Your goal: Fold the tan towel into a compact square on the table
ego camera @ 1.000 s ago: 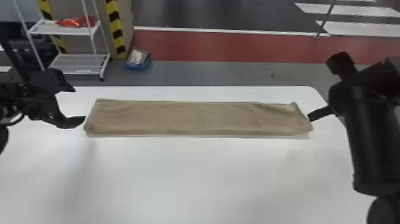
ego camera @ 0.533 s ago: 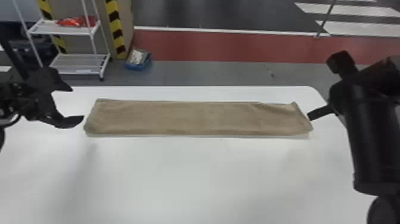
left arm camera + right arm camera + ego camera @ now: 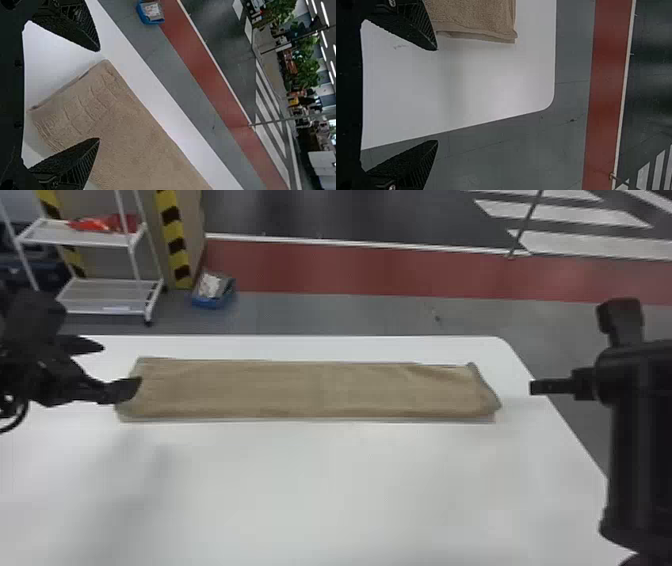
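The tan towel (image 3: 310,390) lies flat on the white table as a long narrow strip running left to right. At its left end is my left gripper (image 3: 117,365), open, one finger overlapping the towel's edge in the head view. In the left wrist view the towel's end (image 3: 91,107) lies beyond the spread fingers of the left gripper (image 3: 99,95), with nothing held. My right gripper (image 3: 542,387) stands off the towel's right end, over the table's right edge. The right wrist view has the right gripper (image 3: 437,95) open, the towel (image 3: 474,18) near one finger.
The white table (image 3: 325,490) has a rounded far right corner. Beyond its far edge, on the floor, are a white wire shelf (image 3: 110,295) and a blue box (image 3: 214,295). A thin pole (image 3: 525,222) stands farther back.
My left gripper has moved right to the towel's left end, and both of its fingers now show in the head view. The right arm has moved too; the towel has not visibly moved.
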`<state>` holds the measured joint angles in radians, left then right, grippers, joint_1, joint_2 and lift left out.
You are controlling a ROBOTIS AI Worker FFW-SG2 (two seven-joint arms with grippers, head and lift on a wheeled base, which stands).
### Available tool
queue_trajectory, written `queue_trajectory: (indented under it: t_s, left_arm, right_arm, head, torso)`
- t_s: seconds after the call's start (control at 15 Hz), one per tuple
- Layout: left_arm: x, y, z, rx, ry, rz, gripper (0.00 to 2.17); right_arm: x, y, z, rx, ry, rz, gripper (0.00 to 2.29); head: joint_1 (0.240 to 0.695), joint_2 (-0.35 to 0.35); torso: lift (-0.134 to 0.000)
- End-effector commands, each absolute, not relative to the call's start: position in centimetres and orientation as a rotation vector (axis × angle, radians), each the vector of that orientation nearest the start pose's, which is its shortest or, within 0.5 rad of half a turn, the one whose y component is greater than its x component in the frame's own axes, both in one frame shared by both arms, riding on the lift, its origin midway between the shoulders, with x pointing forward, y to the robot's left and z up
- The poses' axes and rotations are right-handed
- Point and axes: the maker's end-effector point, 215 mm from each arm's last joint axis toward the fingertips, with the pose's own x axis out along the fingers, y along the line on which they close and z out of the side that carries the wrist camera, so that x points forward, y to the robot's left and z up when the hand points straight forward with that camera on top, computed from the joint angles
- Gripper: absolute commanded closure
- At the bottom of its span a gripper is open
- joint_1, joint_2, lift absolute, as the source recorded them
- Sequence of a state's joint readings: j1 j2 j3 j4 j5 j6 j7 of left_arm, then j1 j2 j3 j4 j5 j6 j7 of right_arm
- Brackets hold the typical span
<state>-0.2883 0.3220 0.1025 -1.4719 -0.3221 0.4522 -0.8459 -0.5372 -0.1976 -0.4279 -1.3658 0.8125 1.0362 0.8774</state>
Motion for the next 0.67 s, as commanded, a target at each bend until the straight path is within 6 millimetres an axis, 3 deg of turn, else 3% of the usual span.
queue_trajectory:
  t_s: [0.0, 0.13, 0.27, 0.6]
  left_arm:
    - [62.6, 31.1, -37.1, 0.241, 0.473, -0.445, 0.08]
    - [63.3, 30.2, -37.2, 0.114, 0.500, -0.404, 0.09]
    - [64.3, 30.0, -37.3, 0.105, 0.522, -0.340, 0.14]
    - [64.7, 33.4, -40.9, 0.099, 0.651, -0.185, 0.21]
  right_arm:
    - [55.7, -53.2, -38.5, -0.008, 0.850, -0.143, 0.04]
    - [54.6, -53.3, -38.8, -0.006, 0.851, -0.148, 0.04]
    - [54.0, -53.3, -39.5, -0.009, 0.862, -0.148, 0.04]
    - [53.2, -53.8, -39.3, -0.021, 0.850, -0.152, 0.04]
  head:
    - [0.695, -0.164]
    - [0.695, -0.188]
    - [0.695, -0.199]
    - [0.695, -0.199]
  torso:
    - [-0.123]
    - [-0.123]
    - [-0.123]
    - [-0.123]
